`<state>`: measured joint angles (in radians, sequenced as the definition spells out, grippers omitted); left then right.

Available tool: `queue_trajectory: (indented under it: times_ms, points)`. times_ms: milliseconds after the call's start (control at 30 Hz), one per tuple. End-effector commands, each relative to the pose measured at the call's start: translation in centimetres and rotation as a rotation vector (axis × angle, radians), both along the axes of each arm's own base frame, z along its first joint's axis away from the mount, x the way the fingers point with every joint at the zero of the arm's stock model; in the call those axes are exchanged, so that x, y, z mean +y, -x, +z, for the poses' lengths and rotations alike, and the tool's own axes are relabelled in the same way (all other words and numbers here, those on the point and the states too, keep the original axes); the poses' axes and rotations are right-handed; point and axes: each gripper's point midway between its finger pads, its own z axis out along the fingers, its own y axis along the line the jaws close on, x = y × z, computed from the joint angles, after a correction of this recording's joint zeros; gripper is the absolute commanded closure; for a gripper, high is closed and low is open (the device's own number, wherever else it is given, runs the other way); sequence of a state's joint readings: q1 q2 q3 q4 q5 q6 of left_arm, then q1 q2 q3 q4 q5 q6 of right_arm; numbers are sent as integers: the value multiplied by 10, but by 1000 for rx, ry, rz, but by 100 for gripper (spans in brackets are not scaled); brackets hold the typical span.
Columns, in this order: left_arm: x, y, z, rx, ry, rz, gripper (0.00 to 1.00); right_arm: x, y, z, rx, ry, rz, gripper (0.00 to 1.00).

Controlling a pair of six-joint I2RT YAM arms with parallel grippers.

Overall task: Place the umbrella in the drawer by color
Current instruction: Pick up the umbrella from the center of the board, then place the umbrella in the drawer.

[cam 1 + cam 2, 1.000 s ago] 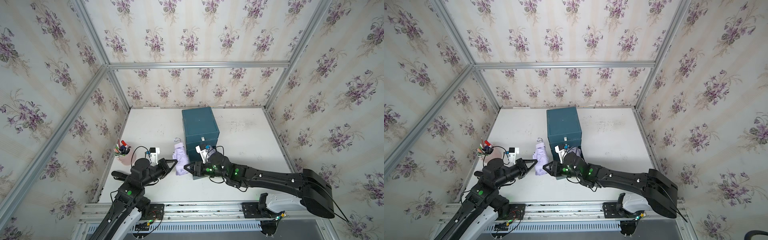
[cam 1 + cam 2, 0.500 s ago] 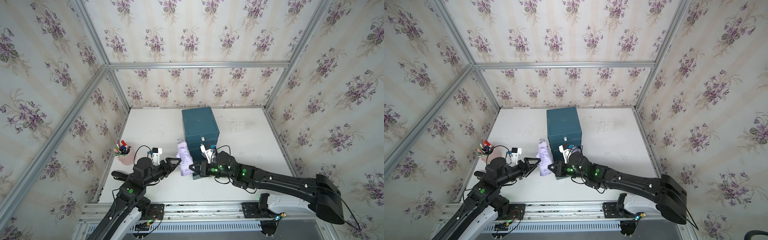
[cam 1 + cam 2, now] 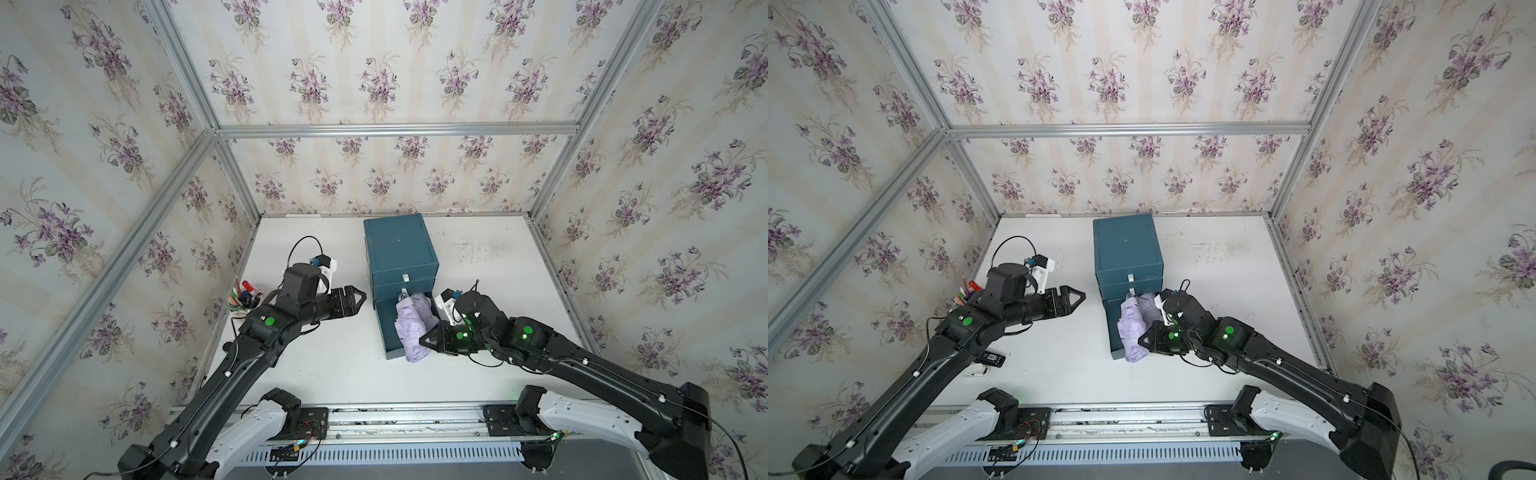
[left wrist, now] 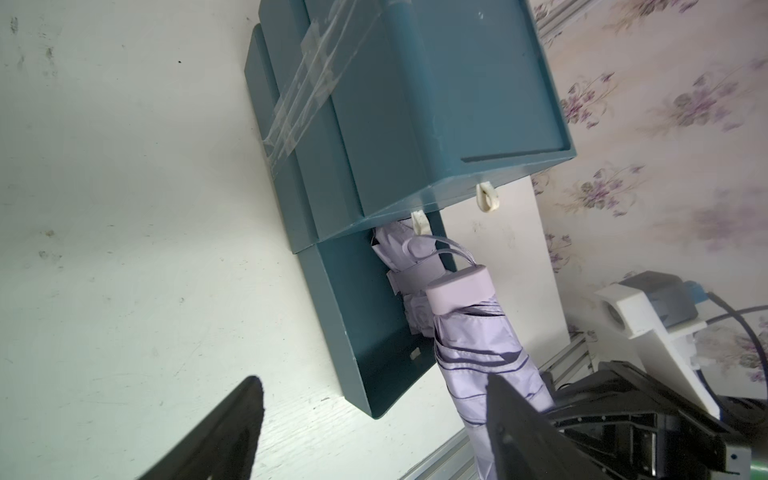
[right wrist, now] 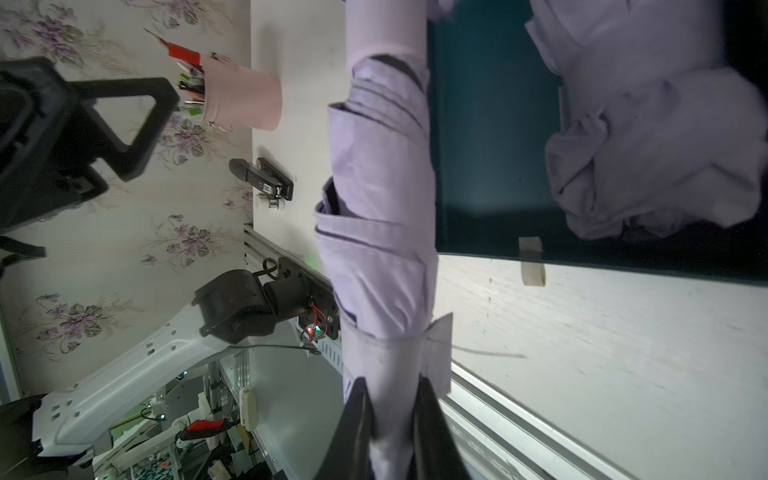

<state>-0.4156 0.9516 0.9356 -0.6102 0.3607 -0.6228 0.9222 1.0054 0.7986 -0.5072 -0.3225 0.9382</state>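
Right hand (image 5: 392, 415): clamped on the near end of the lilac umbrella (image 3: 411, 328), so I can steer it lengthwise.
Umbrella: lies slanted over the open lowest drawer (image 3: 384, 332) of the teal cabinet (image 3: 399, 245). 1 end points to the cabinet, and the held end sticks out over the drawer front.
Left hand (image 3: 358, 298): fingers apart, empty, well to the side, I think to leave room.
Lilac bundle (image 5: 644, 145): lies inside this drawer, so the colour fits.
Next, I judge: lower the umbrella flat, then release.

Pink pen cup (image 5: 245, 99), perhaps a stapler (image 5: 268, 179)
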Motion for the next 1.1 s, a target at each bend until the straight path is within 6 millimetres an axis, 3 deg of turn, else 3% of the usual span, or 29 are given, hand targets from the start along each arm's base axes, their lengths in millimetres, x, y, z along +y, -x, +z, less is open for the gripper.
queue_trajectory:
  times_ms: [0, 267, 500, 667, 1067]
  points:
    - [-8, -4, 7, -39, -46, -93, 16, 7, 9, -1, 111, -52, 78, 100]
    - [-9, -17, 27, -103, -62, -91, 14, 32, -20, -17, 180, -72, 122, 100]
    - [-6, -13, 14, -83, -82, -97, 14, 43, -50, -40, 186, -24, 101, 100]
    - [-5, -8, 9, -70, -81, -103, 14, 44, -59, -61, 211, -6, 66, 100]
    - [-8, 0, -5, -32, -55, -118, 14, 53, -85, -67, 170, -48, -22, 100]
